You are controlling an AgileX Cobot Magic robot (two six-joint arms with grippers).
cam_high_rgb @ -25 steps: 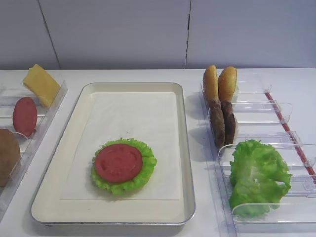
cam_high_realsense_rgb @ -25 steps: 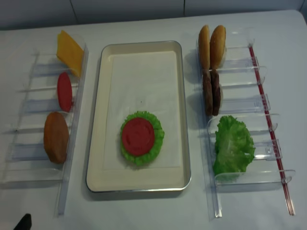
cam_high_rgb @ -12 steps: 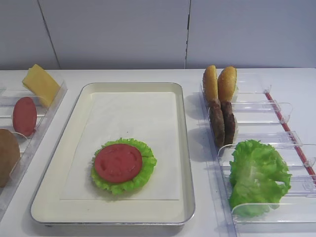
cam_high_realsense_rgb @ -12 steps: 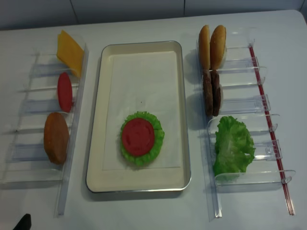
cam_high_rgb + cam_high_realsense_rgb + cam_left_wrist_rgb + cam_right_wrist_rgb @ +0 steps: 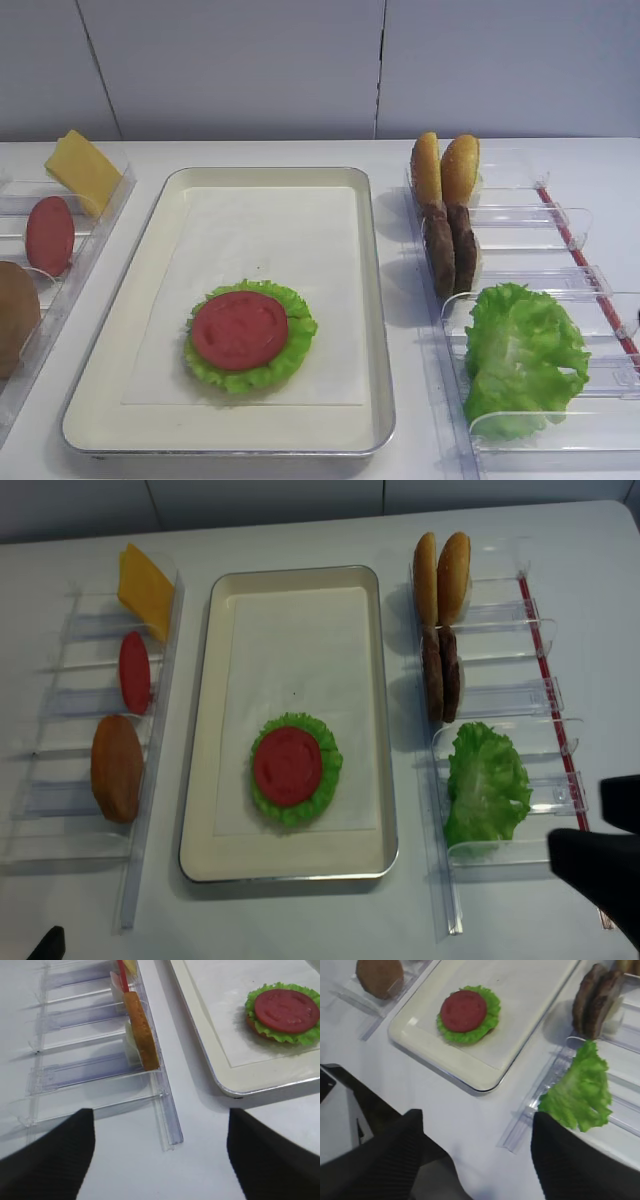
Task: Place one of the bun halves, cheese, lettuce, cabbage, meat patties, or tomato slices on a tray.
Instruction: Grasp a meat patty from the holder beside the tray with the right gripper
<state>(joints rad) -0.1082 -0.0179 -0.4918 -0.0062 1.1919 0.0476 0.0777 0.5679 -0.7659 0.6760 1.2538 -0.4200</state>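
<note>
Stacked near the front of the tray (image 5: 200,780): lettuce (image 5: 325,780) topped by a tomato slice (image 5: 288,765), flat and centred, ready for the next layer. Stood on edge in clear racks (image 5: 500,695) for easy pinching: patties (image 5: 441,675) and buns (image 5: 443,577) on the right, spare lettuce (image 5: 486,785) below them, cheese (image 5: 144,590), another tomato (image 5: 134,671) and a bun (image 5: 117,767) on the left. Right gripper (image 5: 475,1160) hanging near the spare lettuce, jaws wide, holding nothing (patties probably next). Left gripper (image 5: 157,1155) likewise spread and empty, low by its rack
</note>
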